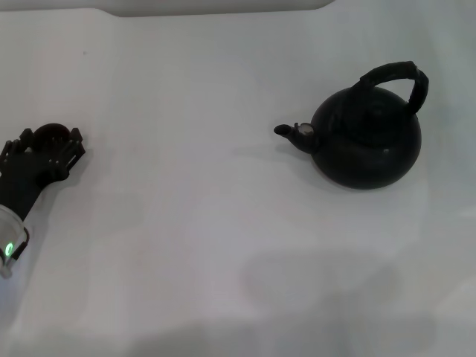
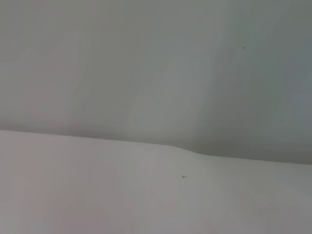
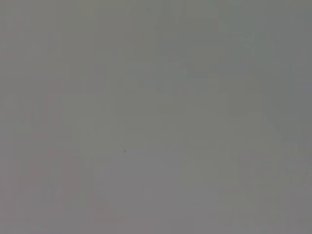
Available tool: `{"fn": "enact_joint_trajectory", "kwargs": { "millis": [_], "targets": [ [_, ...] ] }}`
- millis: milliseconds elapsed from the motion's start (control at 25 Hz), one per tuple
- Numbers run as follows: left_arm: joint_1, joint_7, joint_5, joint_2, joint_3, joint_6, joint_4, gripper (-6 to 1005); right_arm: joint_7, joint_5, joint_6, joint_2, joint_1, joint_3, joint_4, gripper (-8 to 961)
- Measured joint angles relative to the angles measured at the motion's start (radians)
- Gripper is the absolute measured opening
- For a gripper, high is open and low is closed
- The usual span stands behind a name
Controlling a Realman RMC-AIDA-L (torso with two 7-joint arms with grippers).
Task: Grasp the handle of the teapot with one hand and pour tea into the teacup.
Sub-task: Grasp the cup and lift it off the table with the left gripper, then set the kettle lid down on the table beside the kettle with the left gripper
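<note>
On the right side of the head view, the teapot (image 1: 366, 141) sits upright on the white table (image 1: 186, 223), its short spout (image 1: 291, 134) aimed toward the robot's left and its handle (image 1: 396, 78) arching over the top, free of any grip. That spout direction suits a pour toward the left, though no teacup can be clearly picked out; a round dark shape sits between the fingers of the left gripper (image 1: 50, 145) at the far left edge, and I cannot tell whether that is the cup or part of the gripper itself. Those fingers fan out around the shape, but whether they pinch it or merely stand spread I cannot tell. Teapot and left gripper lie well apart. The right gripper is not visible in this view. From the left wrist view, only pale table surface and a faint edge line appear, with no fingers and no task object. From the right wrist view, nothing but a flat grey field shows, so the right arm seems parked away from the teapot, with the grasp not yet begun.
</note>
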Motion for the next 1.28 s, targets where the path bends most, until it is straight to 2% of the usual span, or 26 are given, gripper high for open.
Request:
{"fn": "enact_joint_trajectory", "kwargs": {
  "millis": [960,1280],
  "targets": [
    [-0.02,-0.005,0.044,0.0,0.005,-0.008,-0.025,702,0.0,0.001,-0.001,0.0,0.0,0.003,0.0,864],
    [-0.099,-0.007,0.237,-0.005,0.008,0.01,-0.082,703,0.0,0.0,-0.001,0.0,0.0,0.003,0.0,864]
  ]
}}
